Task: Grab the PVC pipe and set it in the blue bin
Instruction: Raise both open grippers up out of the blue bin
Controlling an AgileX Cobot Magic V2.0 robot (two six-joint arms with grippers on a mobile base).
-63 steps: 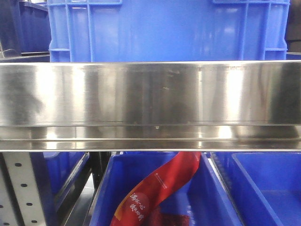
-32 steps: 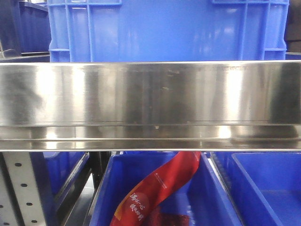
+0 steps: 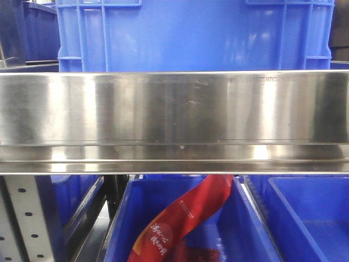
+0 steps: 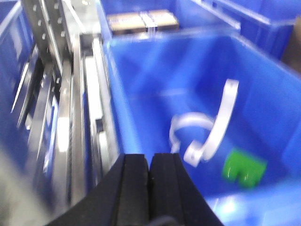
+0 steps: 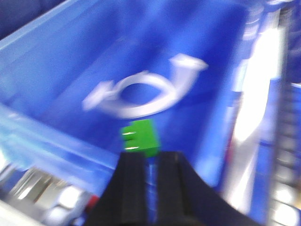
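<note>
A broad band of brushed stainless steel, the shelf rail (image 3: 174,123), is seen across the front view, its surface streaked with soft reflections. One ribbed blue plastic crate (image 3: 193,35) is set above it, and smooth-walled blue bins are visible below, through one of which a glossy red ribbon (image 3: 182,218) printed with pale characters is draped. In the left wrist view, the left gripper (image 4: 149,188) is shown with its two matte black fingers pressed flat together, nothing held between them. Beyond it, a deep blue bin (image 4: 123,108) with glossy walls is seen, and on its floor one white curved plastic piece is found, taken here to be the PVC pipe (image 4: 207,136), with one green block (image 4: 243,168) just beside it. A perforated metal upright (image 4: 44,33) is seen at the left. In the blurred right wrist view, the right gripper (image 5: 150,181) is shown with a narrow gap between its black fingers, nothing gripped, hovering near the bin's rim.
</note>
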